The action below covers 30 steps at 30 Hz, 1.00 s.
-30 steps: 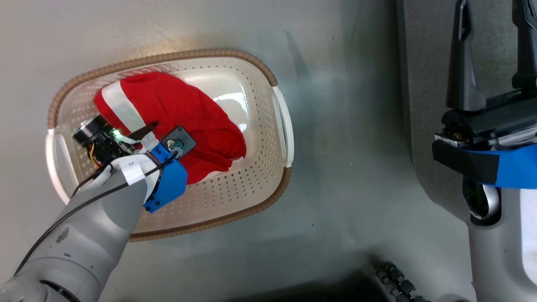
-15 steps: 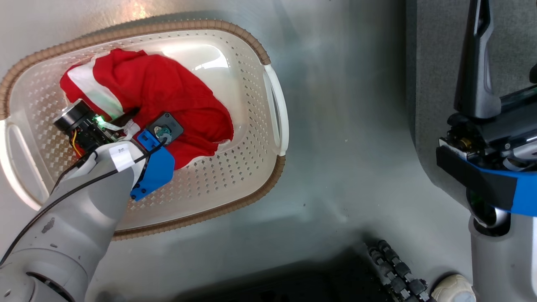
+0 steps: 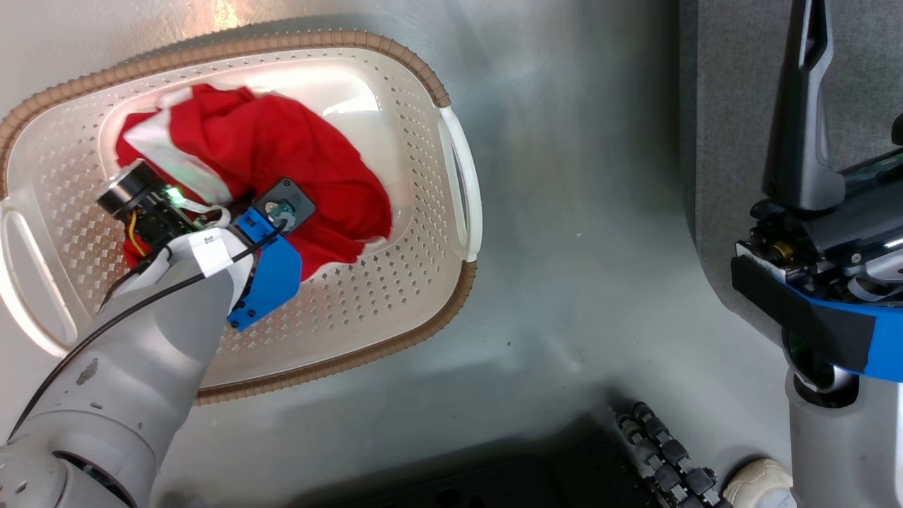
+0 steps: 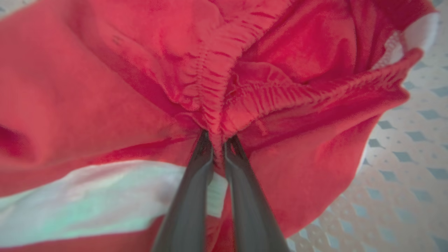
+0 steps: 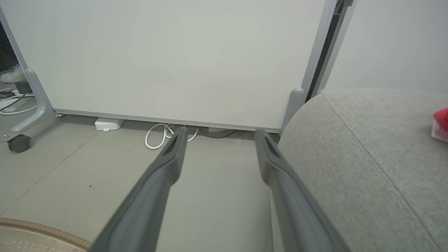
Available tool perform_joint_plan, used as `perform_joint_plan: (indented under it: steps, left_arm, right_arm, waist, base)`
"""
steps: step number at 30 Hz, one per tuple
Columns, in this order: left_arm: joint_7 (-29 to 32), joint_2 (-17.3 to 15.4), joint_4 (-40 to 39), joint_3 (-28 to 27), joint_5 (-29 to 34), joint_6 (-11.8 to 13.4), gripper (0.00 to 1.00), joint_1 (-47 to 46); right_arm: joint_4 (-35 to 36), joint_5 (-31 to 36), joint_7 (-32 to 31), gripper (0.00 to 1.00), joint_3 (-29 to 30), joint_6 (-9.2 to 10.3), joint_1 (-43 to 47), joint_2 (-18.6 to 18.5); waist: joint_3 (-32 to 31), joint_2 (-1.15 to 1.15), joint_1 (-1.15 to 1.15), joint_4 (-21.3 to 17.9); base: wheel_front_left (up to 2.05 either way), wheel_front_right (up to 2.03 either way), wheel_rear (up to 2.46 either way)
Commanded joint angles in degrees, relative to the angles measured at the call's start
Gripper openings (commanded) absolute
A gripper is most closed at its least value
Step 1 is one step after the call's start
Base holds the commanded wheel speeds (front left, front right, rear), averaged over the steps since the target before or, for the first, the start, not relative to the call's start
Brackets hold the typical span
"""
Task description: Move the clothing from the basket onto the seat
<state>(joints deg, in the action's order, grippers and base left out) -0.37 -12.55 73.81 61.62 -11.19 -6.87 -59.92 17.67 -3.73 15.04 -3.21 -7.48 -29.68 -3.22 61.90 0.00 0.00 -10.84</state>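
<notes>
In the head view, the left arm (image 3: 141, 353) reaches down into the basket (image 3: 455, 183), which sits on the grey floor (image 3: 578, 226). The red clothing (image 3: 310, 162) is bunched in the basket. The wrist and its blue bracket cover the fingers there, so the grip cannot be judged from this view. The right arm (image 3: 825, 437) is well apart from the basket, and one long dark finger (image 3: 801, 120) lies over the edge of the grey seat (image 3: 726, 85). A black cable chain (image 3: 663, 458) lies near the bottom edge.

In the left wrist view, the left gripper (image 4: 217, 138) has its fingers almost together, pinching a fold of the clothing at a gathered hem right at the tips. Red cloth lies ahead and to the left of the fingers. A white stripe (image 4: 87, 196) crosses behind them low on the left, and the basket's perforated plastic shows to their right.

In the right wrist view, the right gripper (image 5: 218, 134) has its fingers wide apart with nothing between them. Beyond the tips stand a white panel (image 5: 157, 59), a looped white cable (image 5: 155, 136) and a small white box (image 5: 108, 123). The seat bulges to the right of the fingers, with a bit of red cloth (image 5: 441, 117) on it at the far edge. The basket's brown rim is low on the left.
</notes>
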Motion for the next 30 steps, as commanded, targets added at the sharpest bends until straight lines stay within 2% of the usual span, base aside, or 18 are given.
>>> perform_joint_plan:
  steps: [1,8,13,30]
  left_arm:
    - [-0.26,-0.10,0.11,0.03,-0.31,-0.17,0.00,-0.47]
    - [-1.42,0.72,0.09,0.45,-1.77,-0.55,0.00,0.76]
    - [-4.10,2.51,0.03,1.26,-2.61,-0.68,0.00,1.48]
    - [-13.47,7.17,-2.26,2.90,-9.41,-0.59,0.00,8.42]
  right_arm:
    - [0.22,-0.53,0.22,1.00,0.03,-0.03,0.50,0.25]
    - [-0.25,-0.49,0.21,1.00,0.10,-0.03,-0.35,0.31]
    - [-1.09,-0.57,0.21,1.00,0.03,-0.03,-0.65,0.30]
    - [-6.92,-1.32,0.21,1.00,0.92,-0.03,3.41,-0.88]
  waist:
    - [-0.16,0.00,0.00,0.04]
    - [-2.26,0.00,0.00,0.41]
    - [-5.28,0.00,0.00,1.61]
    - [-21.15,0.00,0.00,6.00]
  base:
    - [0.00,0.00,0.00]
    - [0.00,0.00,0.00]
    - [0.00,0.00,0.00]
    - [0.00,0.00,0.00]
